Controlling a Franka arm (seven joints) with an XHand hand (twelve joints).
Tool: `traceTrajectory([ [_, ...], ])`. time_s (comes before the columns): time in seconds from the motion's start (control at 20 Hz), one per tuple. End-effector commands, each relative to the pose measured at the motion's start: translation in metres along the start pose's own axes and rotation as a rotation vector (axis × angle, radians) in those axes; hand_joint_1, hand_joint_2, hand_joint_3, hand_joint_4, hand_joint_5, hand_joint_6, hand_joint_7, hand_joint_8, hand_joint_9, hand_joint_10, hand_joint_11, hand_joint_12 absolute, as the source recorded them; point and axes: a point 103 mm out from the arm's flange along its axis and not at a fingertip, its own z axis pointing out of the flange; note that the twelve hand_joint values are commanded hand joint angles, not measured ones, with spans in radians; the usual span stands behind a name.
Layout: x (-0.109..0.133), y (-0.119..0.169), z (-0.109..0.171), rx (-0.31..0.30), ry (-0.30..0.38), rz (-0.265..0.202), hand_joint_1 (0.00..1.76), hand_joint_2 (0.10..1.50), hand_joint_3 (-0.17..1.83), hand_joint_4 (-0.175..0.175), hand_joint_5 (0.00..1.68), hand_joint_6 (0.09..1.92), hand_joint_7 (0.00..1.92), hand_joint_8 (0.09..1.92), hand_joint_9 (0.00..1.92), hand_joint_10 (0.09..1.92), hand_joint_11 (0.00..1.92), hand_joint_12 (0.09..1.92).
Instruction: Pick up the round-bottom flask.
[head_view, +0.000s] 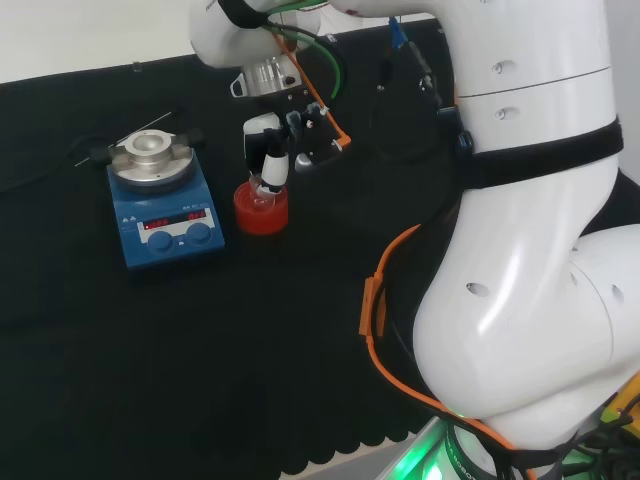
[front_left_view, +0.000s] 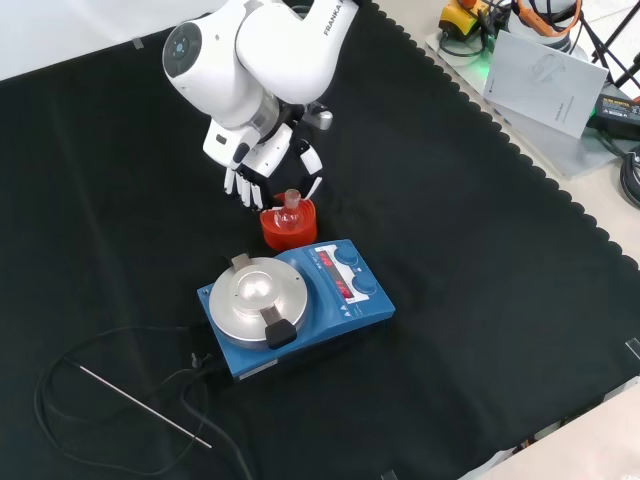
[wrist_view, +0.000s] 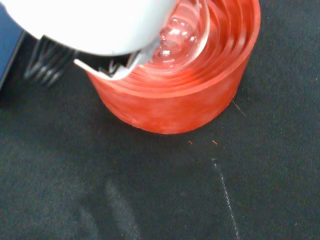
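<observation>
The clear round-bottom flask (head_view: 266, 196) (front_left_view: 291, 213) sits upright in a red ribbed ring stand (head_view: 262, 217) (front_left_view: 288, 236) on the black cloth. The black and white hand (head_view: 268, 148) (front_left_view: 262, 160) hangs just above and beside the flask's neck, its index finger bent in toward the neck, the others pointing down, the thumb apart from them. It holds the flask's neck between thumb and index finger. In the wrist view the flask's glass bulb (wrist_view: 181, 34) lies inside the red stand (wrist_view: 175, 100), partly hidden by a blurred white part of the hand (wrist_view: 95, 25).
A blue magnetic stirrer with a round metal plate (head_view: 160, 200) (front_left_view: 290, 310) stands right next to the red stand. Its black cable (front_left_view: 100, 360) and a thin metal rod (front_left_view: 145, 405) lie beyond it on the cloth. Papers and gear (front_left_view: 545, 65) sit off the cloth's edge.
</observation>
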Motion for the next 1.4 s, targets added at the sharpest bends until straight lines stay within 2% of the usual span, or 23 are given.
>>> traceTrajectory([
  [0.05,-0.004,0.0,0.001,0.021,0.007,0.008,1.08,0.36,1.01,-0.175,0.95,0.92,0.74,0.91,0.85,0.83,0.54,1.39],
  [0.35,-0.005,0.002,0.002,0.027,0.006,0.001,1.06,0.34,1.01,-0.175,0.76,1.03,0.72,0.93,0.83,0.84,0.54,1.39],
  [0.6,0.001,0.006,-0.001,0.041,-0.003,-0.007,1.06,0.33,1.0,-0.154,0.4,1.09,0.68,0.94,0.81,0.85,0.54,1.39],
  [0.75,0.005,0.008,-0.003,0.043,-0.003,-0.011,1.05,0.32,1.0,-0.15,0.31,1.07,0.67,0.94,0.81,0.86,0.54,1.4],
  [1.15,0.008,0.005,-0.006,0.035,0.006,-0.015,1.05,0.32,1.0,-0.15,0.29,1.05,0.67,0.95,0.83,0.87,0.58,1.4],
  [1.4,0.016,0.002,-0.01,0.023,0.006,0.004,1.05,0.33,1.0,-0.166,0.43,1.03,0.72,0.95,0.91,0.83,0.68,1.34],
])
